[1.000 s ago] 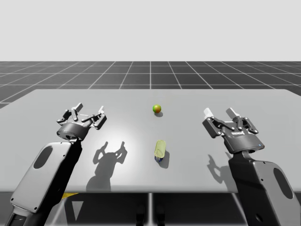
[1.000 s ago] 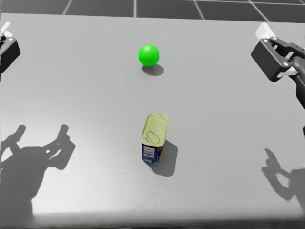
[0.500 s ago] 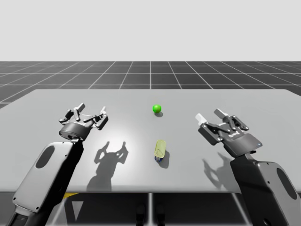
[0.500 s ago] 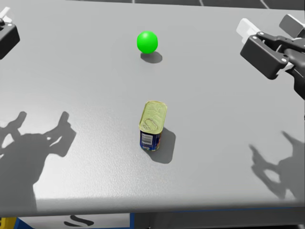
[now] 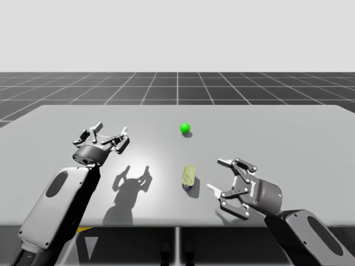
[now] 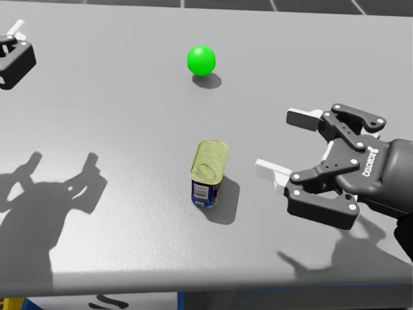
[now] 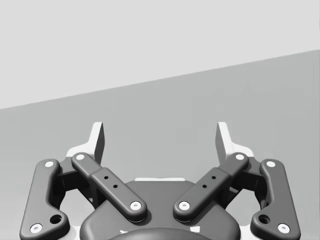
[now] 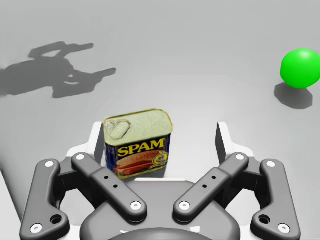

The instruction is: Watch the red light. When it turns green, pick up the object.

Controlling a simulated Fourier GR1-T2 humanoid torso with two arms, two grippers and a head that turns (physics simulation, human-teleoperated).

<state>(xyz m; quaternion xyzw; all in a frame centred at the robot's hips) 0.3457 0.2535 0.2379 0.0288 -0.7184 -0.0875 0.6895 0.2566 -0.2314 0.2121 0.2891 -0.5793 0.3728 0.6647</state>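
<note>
The table (image 6: pixel 116 116) was a smooth, matt grey surface, and the rectangular can (image 6: pixel 209 173) had a dull gold metal lid above a printed, slightly glossy label. The green ball (image 6: pixel 201 59) looked smooth and evenly bright, while my right gripper (image 6: pixel 284 143) was dark matt plastic with white fingertips (image 6: pixel 302 117)

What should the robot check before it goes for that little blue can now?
1. Signal is green: ok. The light glows green.
2. Can is standing and free: ok. The blue rectangular can stands upright on the table, and nothing touches it.
3. Grabbing hand is ready: ok. The right gripper is open and faces the can.
4. Can is centred between the fingers: not ok. In the right wrist view the can stands ahead of the fingers and nearer one of them. The head view shows a gap between gripper and can.
5. Other arm is out of the way: ok. The left gripper is open and far from the can.
</note>
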